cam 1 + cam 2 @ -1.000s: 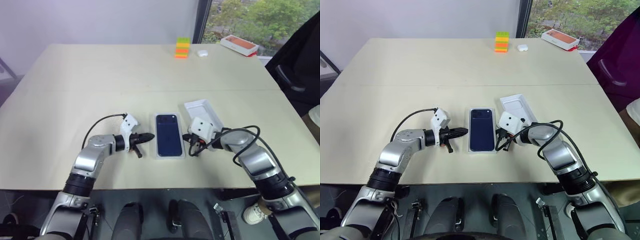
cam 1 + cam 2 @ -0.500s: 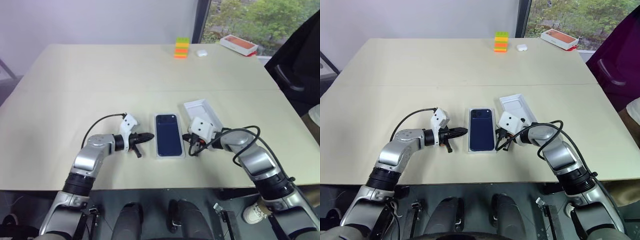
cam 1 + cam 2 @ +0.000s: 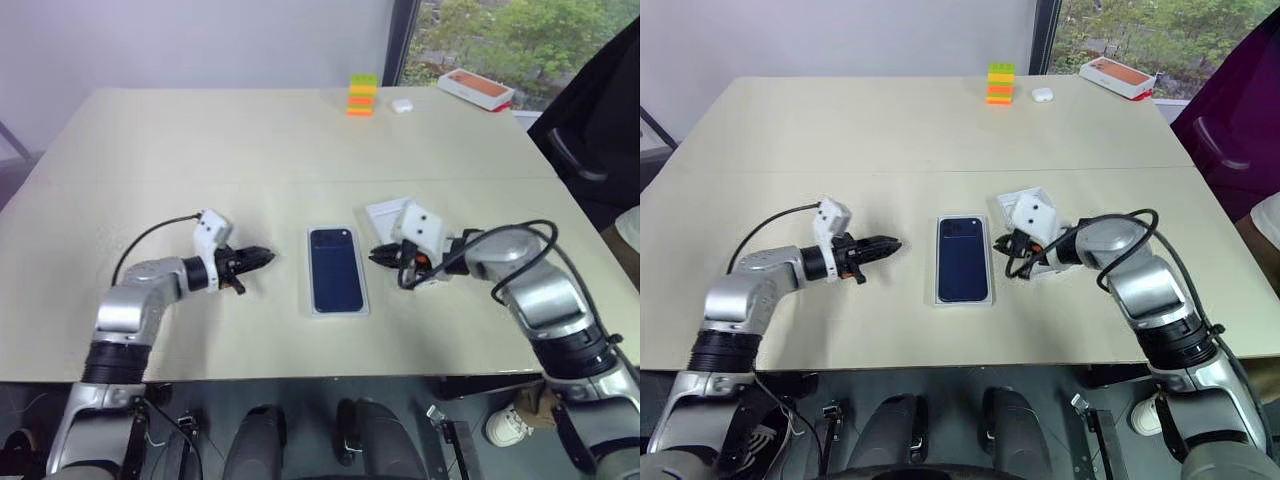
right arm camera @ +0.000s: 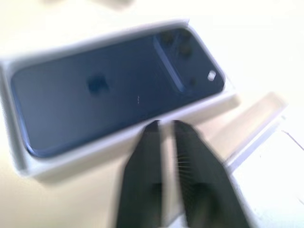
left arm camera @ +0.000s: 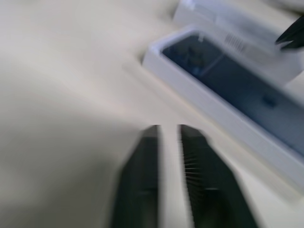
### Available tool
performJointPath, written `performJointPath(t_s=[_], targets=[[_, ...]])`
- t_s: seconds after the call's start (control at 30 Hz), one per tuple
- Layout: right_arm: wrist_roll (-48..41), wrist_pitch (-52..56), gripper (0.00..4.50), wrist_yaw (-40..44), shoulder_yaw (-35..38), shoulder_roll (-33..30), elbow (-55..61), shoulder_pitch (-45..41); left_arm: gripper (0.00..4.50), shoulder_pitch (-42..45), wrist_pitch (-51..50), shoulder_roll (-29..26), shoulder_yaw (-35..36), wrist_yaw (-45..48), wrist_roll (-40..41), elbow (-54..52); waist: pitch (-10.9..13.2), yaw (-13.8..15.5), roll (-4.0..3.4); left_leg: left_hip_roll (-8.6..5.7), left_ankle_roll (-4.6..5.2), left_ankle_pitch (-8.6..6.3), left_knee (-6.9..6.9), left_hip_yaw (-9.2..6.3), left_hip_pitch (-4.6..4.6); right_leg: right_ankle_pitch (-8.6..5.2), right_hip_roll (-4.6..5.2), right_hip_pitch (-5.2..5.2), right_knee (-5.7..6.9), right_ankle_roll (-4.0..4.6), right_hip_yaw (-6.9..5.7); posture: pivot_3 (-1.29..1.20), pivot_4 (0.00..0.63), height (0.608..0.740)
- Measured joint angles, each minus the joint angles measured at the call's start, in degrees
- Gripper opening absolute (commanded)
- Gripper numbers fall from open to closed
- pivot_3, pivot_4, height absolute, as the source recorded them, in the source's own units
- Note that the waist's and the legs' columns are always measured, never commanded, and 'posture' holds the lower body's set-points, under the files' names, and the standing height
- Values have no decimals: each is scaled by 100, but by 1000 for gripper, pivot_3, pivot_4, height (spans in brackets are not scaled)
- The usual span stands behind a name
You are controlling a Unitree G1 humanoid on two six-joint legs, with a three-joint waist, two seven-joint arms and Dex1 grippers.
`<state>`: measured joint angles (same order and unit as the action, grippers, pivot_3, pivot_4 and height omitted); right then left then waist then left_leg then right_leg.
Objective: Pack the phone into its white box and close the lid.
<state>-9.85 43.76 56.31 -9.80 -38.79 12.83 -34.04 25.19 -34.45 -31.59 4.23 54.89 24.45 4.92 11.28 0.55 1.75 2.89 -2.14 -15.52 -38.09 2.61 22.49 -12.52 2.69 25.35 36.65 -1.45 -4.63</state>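
From the head, the phone (image 3: pixel 336 270) lay in the open white box on the table (image 3: pixel 200 150), between the left gripper (image 3: pixel 262 256) and the right gripper (image 3: pixel 378 256), both apart from it. In the left wrist view that gripper's fingers (image 5: pixel 142 185) stood slightly parted, empty. In the right wrist view its fingers (image 4: pixel 190 171) were likewise a little apart above the lid's edge, holding nothing.

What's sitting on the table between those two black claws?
The open white box, with the phone in it back facing up, lies between the left gripper and the right gripper, touching neither; the left eye view shows it.
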Motion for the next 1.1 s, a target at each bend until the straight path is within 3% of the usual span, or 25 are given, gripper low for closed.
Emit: performJointPath(t_s=[0.13, 0.17, 0.33, 0.7, 0.93, 1.1], targets=[[-88, 1043, 3935, -514, 15, 198, 130, -534, 4417, -9, 213, -151, 88, 229, 73, -120, 0, 2, -1, 1, 0, 0, 0, 1, 0, 1, 1, 2, 3, 3, 0, 0, 150, 740], [-32, 1269, 4461, -685, 7, 195, 122, -630, 4500, -26, 273, -153, 102, 243, 77, -119, 0, 20, -1, 0, 0, 0, 0, 0, 2, 0, 3, 2, 2, 3, -1, 0, 150, 740], [57, 2167, 4487, -1324, -19, 246, -25, -775, 4500, -148, 379, -150, 135, 352, 256, -222, 0, 10, -1, -5, 1, 0, 0, 7, 9, 1, 11, 3, -3, 2, 2, 0, 150, 740], [-195, 4562, 4487, -2353, 448, 1049, -187, -1346, 4500, -349, 868, -127, 175, 405, 373, -343, 1, -28, -3, 2, 2, -1, 0, 3, 5, 0, 2, 12, 16, 3, 3, 0, 150, 740], [-639, 4835, 4487, -2760, 330, 1055, -659, -1650, 4500, -439, 977, 46, 178, 73, 355, -348, 1, -31, -3, 0, 3, -1, 0, 4, 5, 0, 4, 12, 17, 3, 3, 0, 150, 740], [-1248, 4835, 4487, -2976, -224, 724, -922, -1828, 4500, -439, 969, 74, 177, -44, 373, -360, 1, -40, -3, 0, 7, -4, 2, 3, 8, 0, 3, 12, 12, 2, 2, 0, 150, 740]])
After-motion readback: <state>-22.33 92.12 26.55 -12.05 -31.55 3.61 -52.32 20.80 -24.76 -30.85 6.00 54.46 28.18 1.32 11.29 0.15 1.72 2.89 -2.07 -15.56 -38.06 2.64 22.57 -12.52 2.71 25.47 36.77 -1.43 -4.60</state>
